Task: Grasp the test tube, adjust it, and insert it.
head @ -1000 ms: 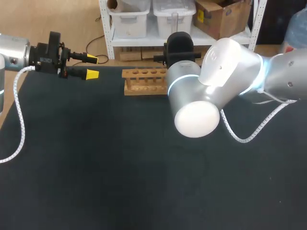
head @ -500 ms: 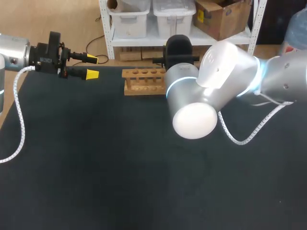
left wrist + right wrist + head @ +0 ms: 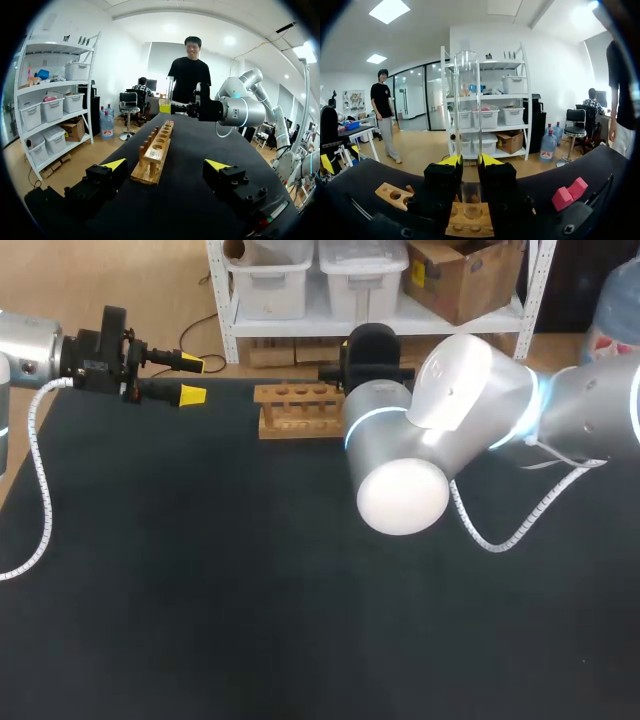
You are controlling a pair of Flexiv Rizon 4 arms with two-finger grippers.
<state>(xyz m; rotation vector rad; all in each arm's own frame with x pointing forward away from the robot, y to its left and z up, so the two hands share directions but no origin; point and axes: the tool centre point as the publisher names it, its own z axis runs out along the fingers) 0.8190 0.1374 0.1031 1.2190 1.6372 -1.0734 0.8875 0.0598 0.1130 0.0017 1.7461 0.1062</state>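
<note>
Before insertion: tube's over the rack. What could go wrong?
Tube is gripped low by the right jaws, most of it free above: it may tilt or slip. Off-centre, it could hit the rack rim and crack or shove the rack. Right arm hides the tube in the head view, so no alignment check there.

Looks like a robotics lab. Shows in two silver robot arms, the left arm [image 3: 25, 350] and the right arm [image 3: 450, 420], coming in over one black-topped desk [image 3: 200, 620], each with a white spiral cable [image 3: 42, 490] hanging from it. Shows too in the labware: a wooden rack [image 3: 298, 410] drilled with a row of round holes, and a clear glass test tube [image 3: 467, 100] held upright between yellow-tipped fingers [image 3: 491, 161].
</note>
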